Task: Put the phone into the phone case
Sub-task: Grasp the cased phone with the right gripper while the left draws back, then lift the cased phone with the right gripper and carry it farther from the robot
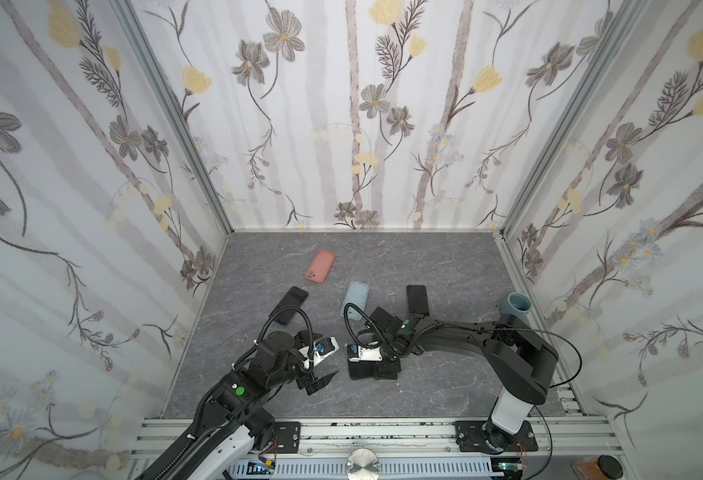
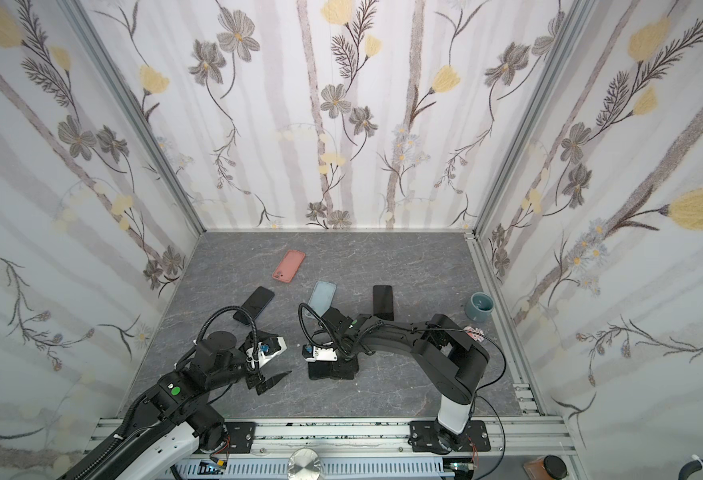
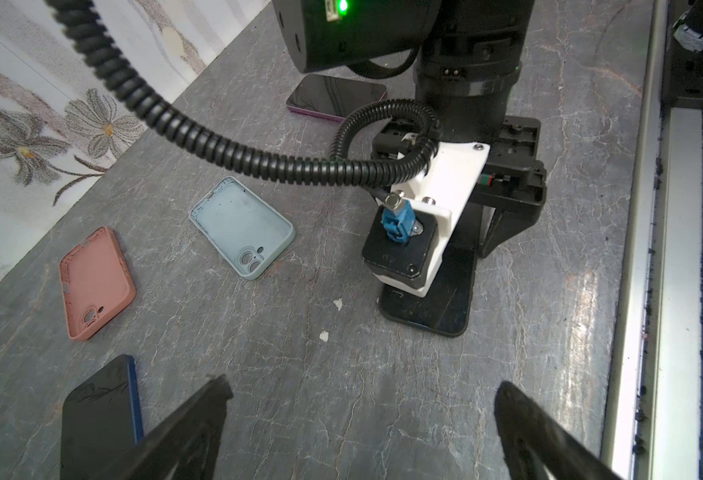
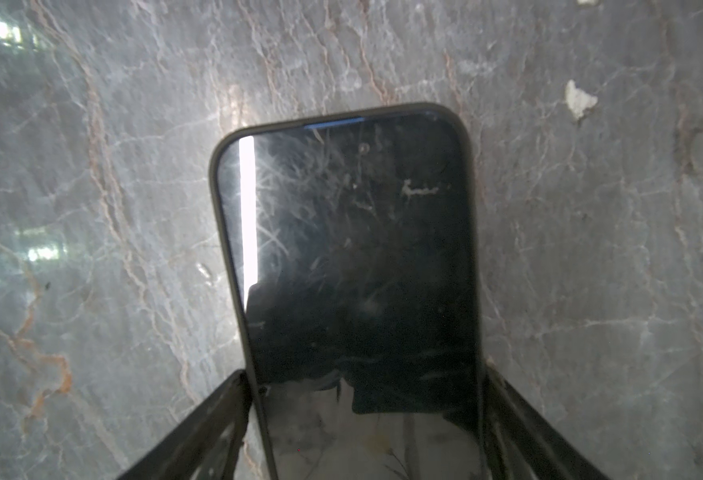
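A black phone [image 4: 350, 249] with a dark rim lies screen up on the grey marbled table [image 4: 92, 208], near the front middle in both top views [image 1: 358, 370] [image 2: 318, 370]. My right gripper [image 4: 364, 370] points down over it, and its two fingers are closing on the phone's long edges. An empty light blue phone case [image 1: 357, 299] [image 3: 244, 232] lies just behind it. Farther back left is an empty pink phone case [image 1: 320, 266] [image 3: 96, 282]. My left gripper [image 3: 364, 384] hovers open and empty, left of the phone [image 1: 327, 368].
A blue-edged phone [image 1: 289, 305] [image 3: 96, 415] lies at the left. At the right lies a purple-edged phone [image 1: 418, 300] [image 3: 337, 97]. A blue-grey cup [image 1: 516, 309] stands by the right wall. Metal rails [image 1: 362, 432] run along the front.
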Robot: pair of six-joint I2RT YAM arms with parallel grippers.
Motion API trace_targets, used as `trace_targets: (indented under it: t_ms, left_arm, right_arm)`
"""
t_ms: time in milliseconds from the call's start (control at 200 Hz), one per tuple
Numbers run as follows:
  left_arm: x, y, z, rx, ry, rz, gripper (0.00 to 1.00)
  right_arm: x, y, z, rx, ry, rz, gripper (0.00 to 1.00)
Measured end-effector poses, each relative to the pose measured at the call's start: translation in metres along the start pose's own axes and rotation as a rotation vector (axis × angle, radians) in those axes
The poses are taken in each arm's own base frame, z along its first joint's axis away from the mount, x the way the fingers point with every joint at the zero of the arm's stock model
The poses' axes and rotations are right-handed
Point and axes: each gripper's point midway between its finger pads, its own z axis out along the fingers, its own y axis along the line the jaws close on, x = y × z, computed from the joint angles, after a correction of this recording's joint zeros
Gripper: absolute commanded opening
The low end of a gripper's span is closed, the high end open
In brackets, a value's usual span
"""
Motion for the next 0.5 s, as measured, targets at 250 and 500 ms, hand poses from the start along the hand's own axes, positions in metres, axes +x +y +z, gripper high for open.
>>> trace_targets:
  t_ms: [250,500]
  left_arm:
    - [-0.0005,-0.0002,-0.0006,-0.002,-0.004,0.002,1.00]
    - [-0.0012,-0.0003,-0.0012,-0.003,-0.009,0.004,1.00]
  right_arm:
    - [-0.0004,-0.0005,-0.0011,0.004,-0.001,0.000,0.75]
    - [0.0070,0.0033,-0.0055,0.007,0.018,0.015,0.71]
